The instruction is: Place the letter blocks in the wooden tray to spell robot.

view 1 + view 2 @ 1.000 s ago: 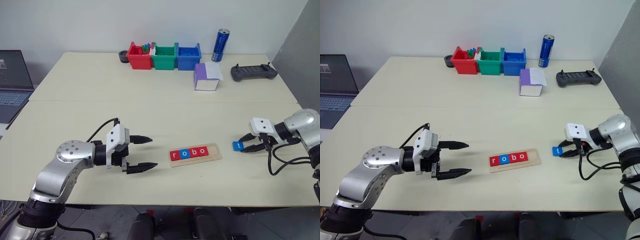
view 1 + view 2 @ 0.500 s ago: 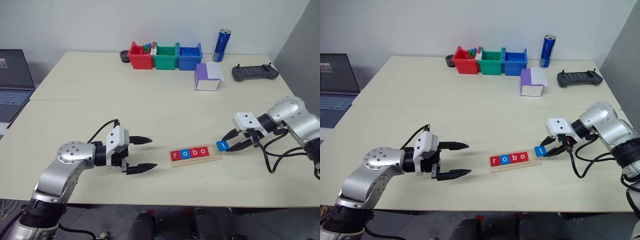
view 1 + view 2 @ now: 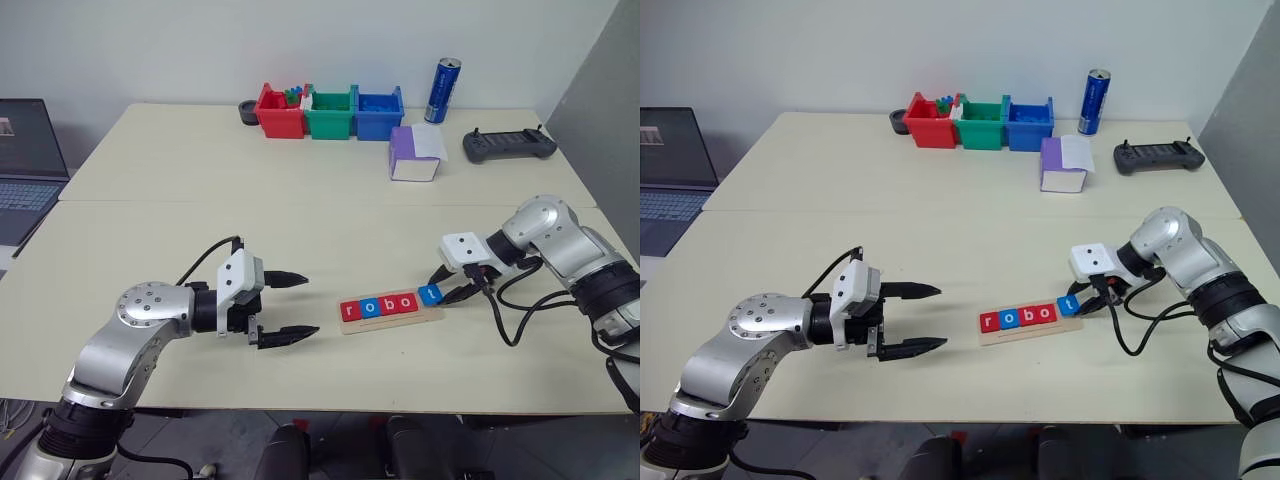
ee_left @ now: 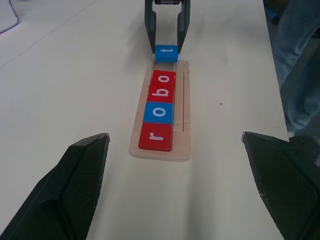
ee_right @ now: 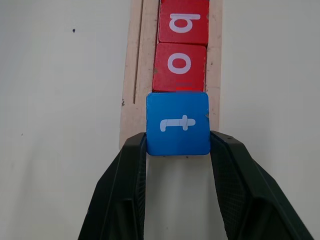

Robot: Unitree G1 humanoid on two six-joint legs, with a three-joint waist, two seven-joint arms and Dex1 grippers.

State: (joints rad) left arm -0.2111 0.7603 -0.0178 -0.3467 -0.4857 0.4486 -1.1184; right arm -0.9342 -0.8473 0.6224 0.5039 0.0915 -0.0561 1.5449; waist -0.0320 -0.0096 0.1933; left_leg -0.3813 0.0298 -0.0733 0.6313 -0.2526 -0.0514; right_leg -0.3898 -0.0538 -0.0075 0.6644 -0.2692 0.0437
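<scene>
While my right claw (image 3: pixel 447 288) pinches the blue t block (image 5: pixel 178 124) between its two fingers, that block hangs over the open end of the wooden tray (image 4: pixel 184 107), at the tray's 3 o'clock end in the head view. It is just short of the red o of the r, o, b, o blocks (image 3: pixel 377 306) seated there. My left claw (image 3: pixel 291 306), fingers spread and holding nothing, hovers over the table (image 3: pixel 300 200) off the tray's 9 o'clock end.

This is looking like a lab or office test room: two plain tables (image 3: pixel 300 190) are standing pushed together against a bare white wall (image 3: pixel 200 50), with a laptop (image 3: pixel 25 165) sitting open, a handheld controller (image 3: pixel 507 145) lying by a can (image 3: pixel 441 90), and sorting bins (image 3: pixel 328 112) lining the back.
</scene>
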